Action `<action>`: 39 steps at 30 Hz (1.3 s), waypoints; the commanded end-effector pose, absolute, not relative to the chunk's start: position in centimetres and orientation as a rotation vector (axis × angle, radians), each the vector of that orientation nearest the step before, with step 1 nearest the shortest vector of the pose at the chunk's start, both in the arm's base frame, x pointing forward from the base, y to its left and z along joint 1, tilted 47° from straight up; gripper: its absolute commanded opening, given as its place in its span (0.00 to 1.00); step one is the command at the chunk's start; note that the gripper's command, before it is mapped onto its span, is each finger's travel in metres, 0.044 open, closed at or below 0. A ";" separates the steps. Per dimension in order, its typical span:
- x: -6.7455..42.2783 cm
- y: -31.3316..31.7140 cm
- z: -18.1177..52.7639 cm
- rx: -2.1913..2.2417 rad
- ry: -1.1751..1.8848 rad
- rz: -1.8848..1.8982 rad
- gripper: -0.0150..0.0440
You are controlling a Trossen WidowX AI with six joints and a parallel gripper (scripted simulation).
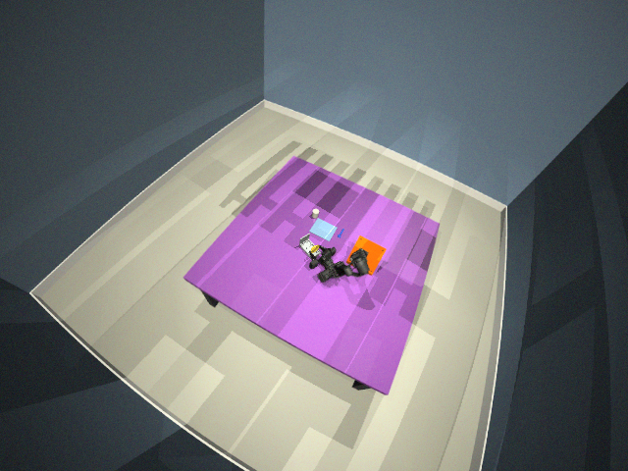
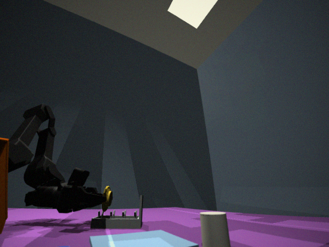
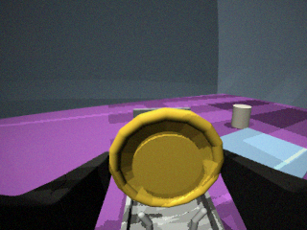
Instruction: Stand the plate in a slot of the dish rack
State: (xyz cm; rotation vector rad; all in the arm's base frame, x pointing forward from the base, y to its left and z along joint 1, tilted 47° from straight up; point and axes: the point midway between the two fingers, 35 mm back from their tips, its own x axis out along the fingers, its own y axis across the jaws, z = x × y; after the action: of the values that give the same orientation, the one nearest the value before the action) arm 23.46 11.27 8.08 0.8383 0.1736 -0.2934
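My gripper (image 2: 104, 197) (image 3: 165, 157) is shut on the yellow plate (image 2: 107, 198) (image 3: 167, 165) (image 1: 314, 248). The plate stands upright on edge between the fingers. It hangs just above the near end of the grey dish rack (image 2: 116, 221) (image 1: 305, 244), its lower rim about level with the tips of the rack's pegs. In the wrist view the plate faces the camera and hides most of the rack behind it. I cannot tell whether the plate touches the rack. The arm reaches out low over the purple table (image 1: 284, 314) (image 2: 169, 215).
A pale blue flat pad (image 1: 323, 230) (image 2: 140, 239) (image 3: 269, 148) lies beside the rack. A beige cylinder (image 1: 315, 213) (image 2: 214, 228) (image 3: 241, 115) stands beyond it. An orange block (image 1: 372, 249) (image 2: 3, 183) sits by the arm's base. A small blue item (image 1: 340, 233) lies near the pad.
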 end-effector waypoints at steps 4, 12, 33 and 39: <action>24.1 11.0 7.6 0.832 0.175 -0.295 0.25; 23.9 12.1 6.4 0.829 0.182 -0.294 0.25; 23.9 12.0 6.5 0.834 0.181 -0.294 0.74; 23.9 12.0 6.5 0.834 0.181 -0.294 0.93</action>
State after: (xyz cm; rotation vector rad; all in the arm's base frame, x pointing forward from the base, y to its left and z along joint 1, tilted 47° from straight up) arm 23.95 12.02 6.53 0.8338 0.1806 -0.2938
